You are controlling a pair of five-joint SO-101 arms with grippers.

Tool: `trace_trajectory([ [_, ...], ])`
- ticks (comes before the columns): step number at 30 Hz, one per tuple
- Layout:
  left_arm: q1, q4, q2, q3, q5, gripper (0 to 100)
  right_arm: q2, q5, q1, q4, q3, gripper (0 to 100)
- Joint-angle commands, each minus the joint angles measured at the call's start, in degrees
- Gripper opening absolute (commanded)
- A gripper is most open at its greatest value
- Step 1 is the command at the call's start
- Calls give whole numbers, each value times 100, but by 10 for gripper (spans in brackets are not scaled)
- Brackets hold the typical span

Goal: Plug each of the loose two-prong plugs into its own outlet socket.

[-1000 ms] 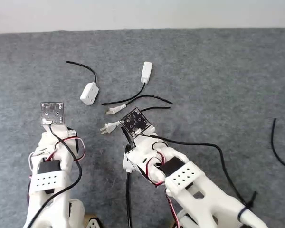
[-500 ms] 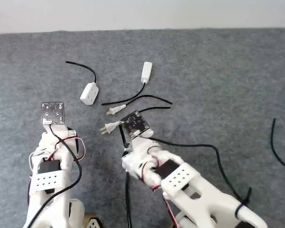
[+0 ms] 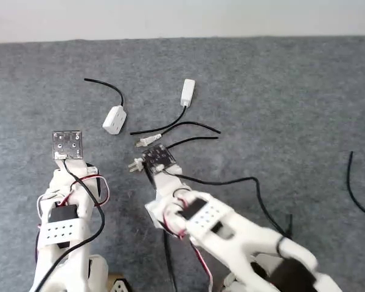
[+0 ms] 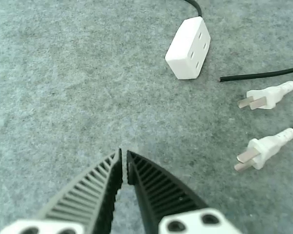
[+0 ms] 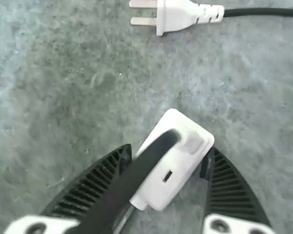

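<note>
A grey felt-like surface (image 3: 292, 91) runs, evenly lit, to a pale strip (image 3: 182, 18) behind.

Grey felt mat (image 3: 292, 91) with white strip (image 3: 170, 18) beyond.

No lettering, number or sign can be read anywhere. The three-way socket (image 4: 188, 48), lying ahead of the closed left gripper (image 4: 124, 158), shows only plain slot holes on white plastic. The other socket (image 5: 183, 134), lying between the open jaws of the right gripper (image 5: 167, 151), bears one small dark mark on its side, too small to make out.
</note>
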Motion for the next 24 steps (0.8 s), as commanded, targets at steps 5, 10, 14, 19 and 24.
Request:
trace_trajectory([
  [5,-9,-132,-88,-66,18,15,1059,-26,-57,576,-1240,220],
  [10,-18,-132,-88,-66,18,15,980,-18,-48,831,-1248,110],
  [14,-18,-141,-88,-66,18,15,760,-18,4,892,-1196,22],
  [19,-18,-149,-88,-84,18,15,-92,-18,549,1552,-1108,9],
  [24,-18,-149,-88,-92,18,15,-1270,-18,1982,2141,-993,8],
])
